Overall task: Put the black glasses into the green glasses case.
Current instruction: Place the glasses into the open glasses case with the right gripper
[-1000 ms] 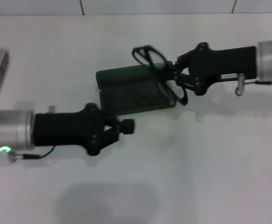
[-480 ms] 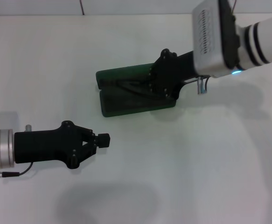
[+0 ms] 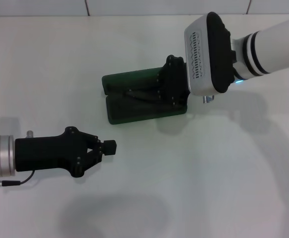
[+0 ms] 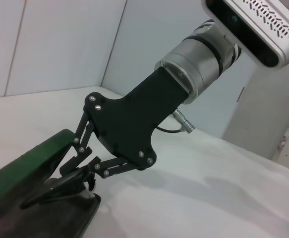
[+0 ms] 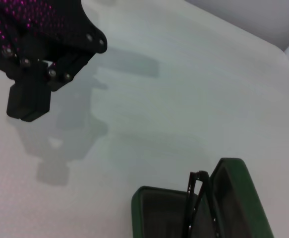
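The green glasses case [image 3: 129,109] lies open in the middle of the table, lid [image 3: 129,79] on the far side. My right gripper [image 3: 137,92] reaches down into it from the right. It is shut on the black glasses [image 4: 55,187], which rest low inside the case [image 4: 30,166]. In the right wrist view the glasses [image 5: 195,198] stand on edge between tray and lid of the case [image 5: 238,193]. My left gripper [image 3: 108,147] hovers shut and empty in front of the case, a short way to its left, and appears as a black block [image 5: 28,101] in that view.
The white table [image 3: 199,173] carries nothing else. The right arm's large white wrist housing [image 3: 206,54] hangs over the case's right end. A tiled wall edge [image 3: 134,7] runs along the back.
The right arm has turned and lowered the glasses from above the case's right end down into the case. The left gripper has pulled back from the case towards the front left.
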Robot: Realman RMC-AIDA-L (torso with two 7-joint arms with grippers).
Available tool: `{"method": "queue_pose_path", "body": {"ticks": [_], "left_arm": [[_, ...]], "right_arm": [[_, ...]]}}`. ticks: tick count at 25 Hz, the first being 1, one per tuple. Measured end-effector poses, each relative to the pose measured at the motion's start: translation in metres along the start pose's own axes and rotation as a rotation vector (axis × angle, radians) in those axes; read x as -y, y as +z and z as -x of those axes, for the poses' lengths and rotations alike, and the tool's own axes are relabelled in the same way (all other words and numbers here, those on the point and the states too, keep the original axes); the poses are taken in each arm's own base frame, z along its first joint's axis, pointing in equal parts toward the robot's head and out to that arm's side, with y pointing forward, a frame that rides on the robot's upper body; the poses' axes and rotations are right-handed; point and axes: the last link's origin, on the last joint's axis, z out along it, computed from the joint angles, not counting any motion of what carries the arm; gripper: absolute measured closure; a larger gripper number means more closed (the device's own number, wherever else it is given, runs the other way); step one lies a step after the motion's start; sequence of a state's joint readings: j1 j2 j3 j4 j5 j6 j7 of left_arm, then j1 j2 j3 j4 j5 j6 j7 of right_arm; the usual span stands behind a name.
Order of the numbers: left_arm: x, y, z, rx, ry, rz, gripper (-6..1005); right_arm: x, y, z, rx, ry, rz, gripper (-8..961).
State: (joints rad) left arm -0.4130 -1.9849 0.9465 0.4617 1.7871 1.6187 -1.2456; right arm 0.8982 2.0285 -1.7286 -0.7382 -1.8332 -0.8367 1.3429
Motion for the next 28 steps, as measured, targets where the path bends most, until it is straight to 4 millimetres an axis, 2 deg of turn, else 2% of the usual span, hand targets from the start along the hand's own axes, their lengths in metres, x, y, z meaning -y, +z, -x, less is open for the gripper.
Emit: {"method": "queue_pose_path", "body": {"ticks": [15,28], "left_arm": [[0.000,0.001,-0.002,-0.002,0.003,0.009,962],[-0.002,0.001,0.001,-0.001,-0.007,0.011,960]], "right_arm": [[-0.004,0.009,0.009,-0.023,-0.082,-0.012,883],[-0.006,0.013,0.014,-0.015,-0.078,-0.034,883]]}}
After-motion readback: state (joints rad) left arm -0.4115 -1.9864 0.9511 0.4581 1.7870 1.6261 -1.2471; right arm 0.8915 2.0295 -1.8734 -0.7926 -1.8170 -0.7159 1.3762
